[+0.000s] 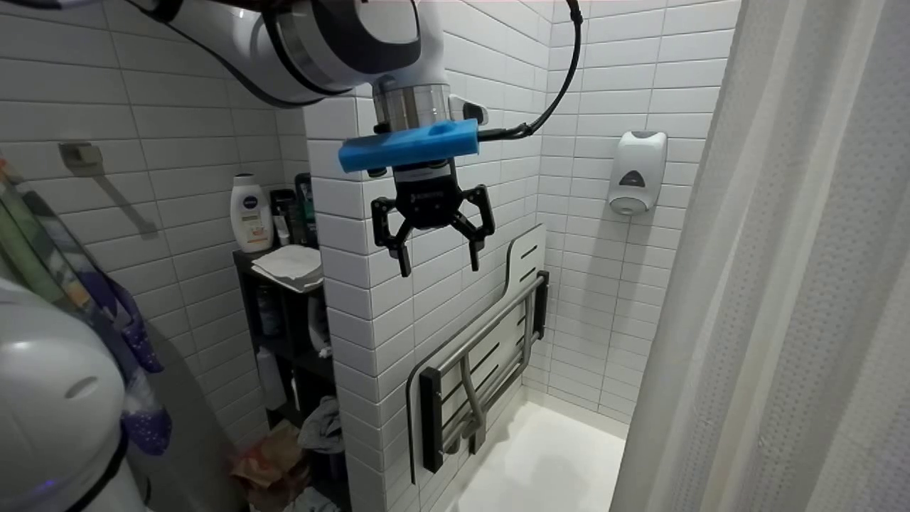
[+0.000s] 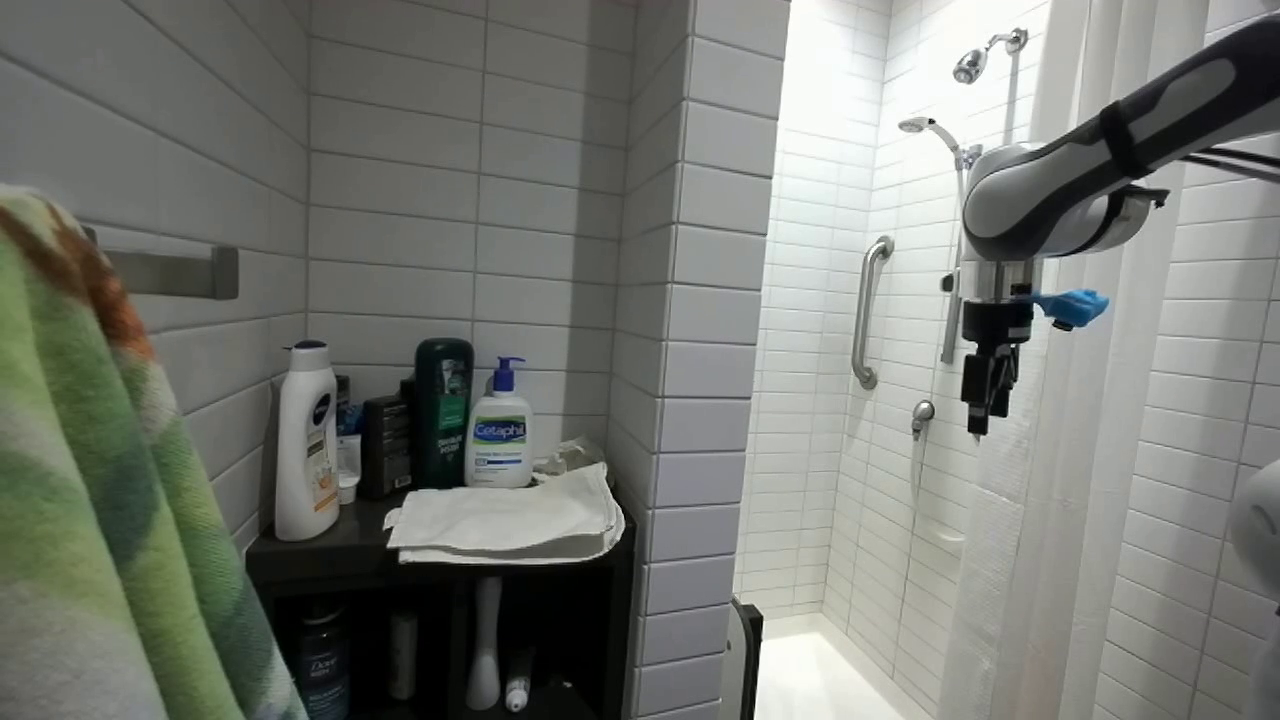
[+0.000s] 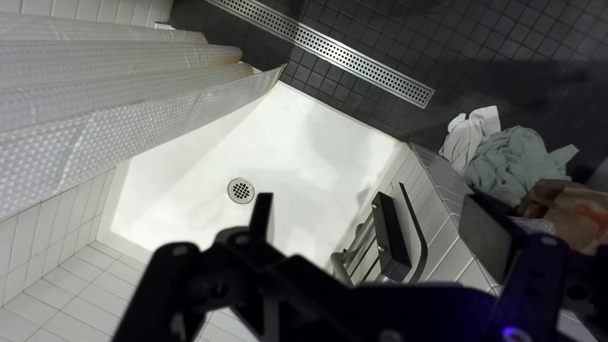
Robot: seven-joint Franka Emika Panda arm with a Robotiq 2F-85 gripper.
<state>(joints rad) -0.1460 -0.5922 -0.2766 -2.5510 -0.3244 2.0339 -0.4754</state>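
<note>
My gripper (image 1: pixel 440 264) hangs pointing down in the air with its jaws wide apart and nothing between them. In the wrist view, one of its finger pads (image 3: pixel 485 237) shows on the right. Beneath it, a folded shower seat (image 1: pixel 475 355) with grey tubes and black end blocks rests against the white tiled wall (image 1: pixel 352 284); the same seat (image 3: pixel 392 235) shows between the fingers in the wrist view. In an exterior view the gripper (image 2: pixel 984 420) appears side-on before the white shower curtain (image 2: pixel 1060 520). A blue piece (image 1: pixel 411 146) is fixed above the gripper.
A black shelf (image 2: pixel 320 560) holds a white bottle (image 2: pixel 308 450), a dark green bottle (image 2: pixel 443 415), a pump bottle (image 2: pixel 499 440) and folded white cloths (image 2: pixel 505 515). A soap dispenser (image 1: pixel 638 171) hangs on the wall. Crumpled cloth (image 3: pixel 513 161) lies on the floor; a drain (image 3: pixel 241 191) marks the shower base.
</note>
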